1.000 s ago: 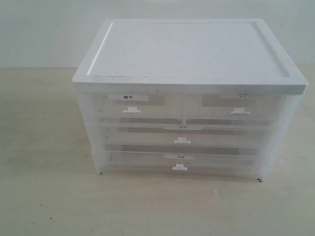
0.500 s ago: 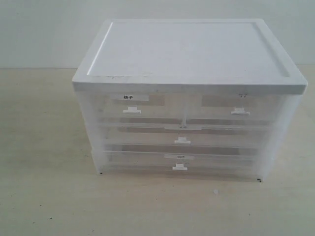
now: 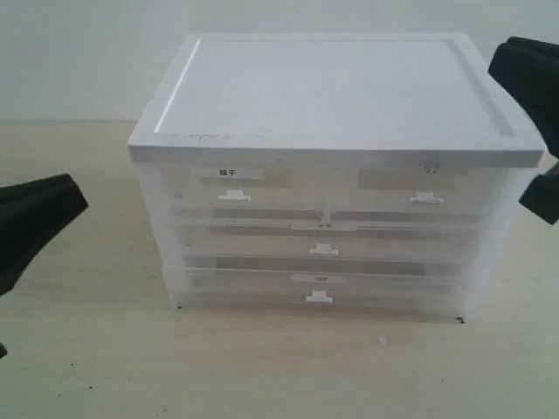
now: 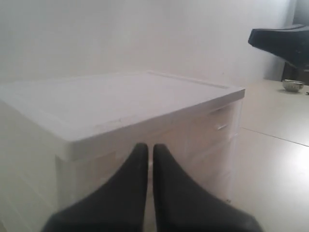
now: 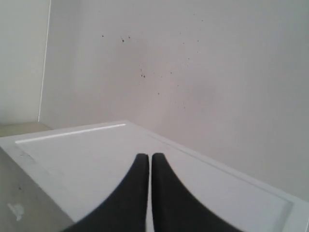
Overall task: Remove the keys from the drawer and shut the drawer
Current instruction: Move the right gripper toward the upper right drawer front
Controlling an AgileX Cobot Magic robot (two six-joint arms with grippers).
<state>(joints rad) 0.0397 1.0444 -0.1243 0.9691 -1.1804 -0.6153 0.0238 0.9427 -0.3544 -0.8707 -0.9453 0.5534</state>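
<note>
The drawer [image 3: 426, 188] is the upper right half-width one in a translucent cabinet [image 3: 332, 96], with a small white tab handle [image 3: 426, 199] and a faint grey label. It is pushed in, flush with the other fronts. The keys are hidden; nothing blue or metallic shows through the plastic. My left gripper [image 3: 77, 201] [image 4: 150, 147] hovers left of the cabinet, level with its upper drawers, shut and holding nothing. Its wrist view faces the cabinet's corner. My right gripper [image 3: 524, 68] [image 5: 147, 157] is at the cabinet's far right corner, above the white lid [image 5: 96, 159], shut and holding nothing.
The upper left half-width drawer [image 3: 229, 188] has a bold black label. Two full-width drawers [image 3: 323, 240] lie below, all shut. The cabinet stands on a pale wooden table [image 3: 87, 367] before a white wall. A small metal bowl [image 4: 292, 85] sits far off on the table.
Both black grippers have come into the exterior view, the left from the left edge and the right from the right edge. The cabinet and its drawers have not moved.
</note>
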